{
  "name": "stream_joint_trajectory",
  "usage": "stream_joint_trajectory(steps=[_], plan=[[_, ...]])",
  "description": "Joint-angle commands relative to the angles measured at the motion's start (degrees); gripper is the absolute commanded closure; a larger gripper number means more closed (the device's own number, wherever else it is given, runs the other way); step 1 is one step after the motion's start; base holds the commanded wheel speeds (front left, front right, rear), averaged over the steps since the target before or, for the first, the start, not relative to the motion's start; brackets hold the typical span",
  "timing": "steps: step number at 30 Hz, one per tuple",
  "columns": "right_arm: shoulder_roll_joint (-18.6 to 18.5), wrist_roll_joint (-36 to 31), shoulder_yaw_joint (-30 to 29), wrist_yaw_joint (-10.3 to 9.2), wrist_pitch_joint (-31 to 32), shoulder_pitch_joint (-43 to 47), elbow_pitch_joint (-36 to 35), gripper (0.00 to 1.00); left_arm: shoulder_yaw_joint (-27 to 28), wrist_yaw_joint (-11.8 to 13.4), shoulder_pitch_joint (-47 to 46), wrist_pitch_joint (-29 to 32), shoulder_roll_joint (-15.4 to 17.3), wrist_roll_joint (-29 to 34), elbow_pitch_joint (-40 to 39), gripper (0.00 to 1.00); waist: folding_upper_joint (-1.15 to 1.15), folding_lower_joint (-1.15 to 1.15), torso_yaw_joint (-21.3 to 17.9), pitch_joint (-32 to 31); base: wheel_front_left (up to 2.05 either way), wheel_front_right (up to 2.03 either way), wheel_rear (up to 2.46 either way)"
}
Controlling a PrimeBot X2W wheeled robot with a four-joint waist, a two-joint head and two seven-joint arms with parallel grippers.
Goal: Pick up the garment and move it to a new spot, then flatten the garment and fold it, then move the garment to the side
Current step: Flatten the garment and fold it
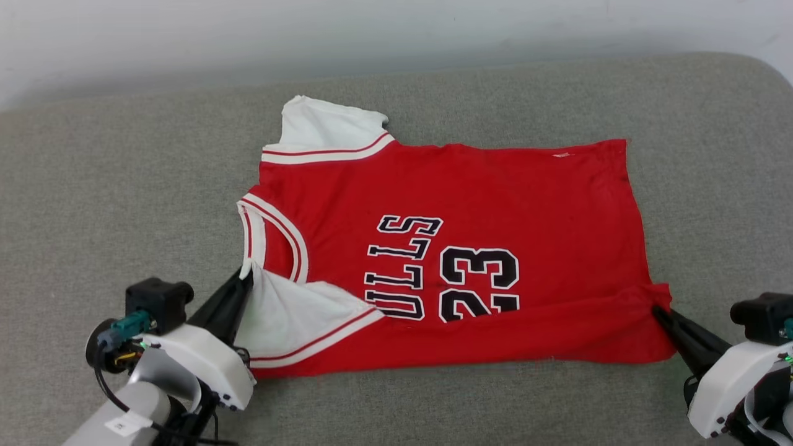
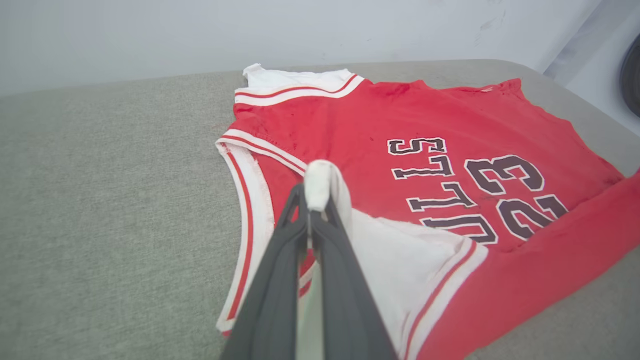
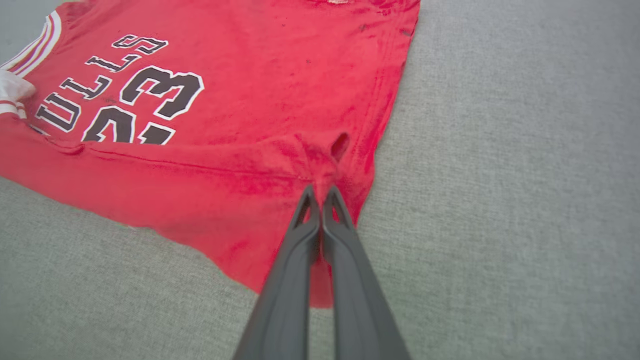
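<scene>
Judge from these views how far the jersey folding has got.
Done: the garment lies spread flat on the grey surface. In hand: left gripper pinches the white sleeve, right gripper the hem, near edge folded over the lettering. Left: further folds, moving it aside.

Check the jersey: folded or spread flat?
Partly folded: the near edge of the jersey lies turned over the lettering, pinched by the left gripper and right gripper.
</scene>
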Motion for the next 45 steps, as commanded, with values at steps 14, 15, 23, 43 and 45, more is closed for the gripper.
stream_joint_trajectory(steps=[14, 15, 23, 43, 45], plan=[[1.2, 1.2, 2.6, -0.07, 1.2, -8.4, 5.2, 1.0, -0.6, -4.5, -13.9, -0.5, -4.1, 1.5, 16.9, 1.0, 0.0, -0.01, 0.2, 7.7, 0.0, 0.0, 0.0], [1.2, 1.3, 3.0, -0.07, 1.1, -8.7, 5.6, 1.0, -0.9, -4.9, -14.3, -0.4, -4.4, 1.5, 18.2, 1.0, 0.0, -0.01, 0.2, 7.9, 0.0, 0.0, 0.0], [1.5, 2.3, 6.3, -0.07, 0.6, -10.5, 8.8, 1.0, -3.4, -8.8, -15.8, -0.7, -7.4, 1.4, 28.7, 1.0, 0.0, -0.01, 0.2, 8.1, 0.0, 0.0, 0.0], [-0.6, 1.0, 2.0, -0.06, -1.6, -6.3, 2.7, 0.0, -3.9, -11.3, -22.0, 8.6, -2.7, -1.6, 21.4, 0.0, 0.0, -0.01, 3.8, -0.5, 0.0, 0.0, 0.0], [-0.1, 0.5, 1.5, -0.06, -1.2, -6.0, 2.2, 0.0, -4.0, -11.7, -23.1, 12.9, -1.6, -3.2, 19.4, 0.0, 0.0, -0.01, 4.0, -0.7, 0.0, 0.0, 0.0]])
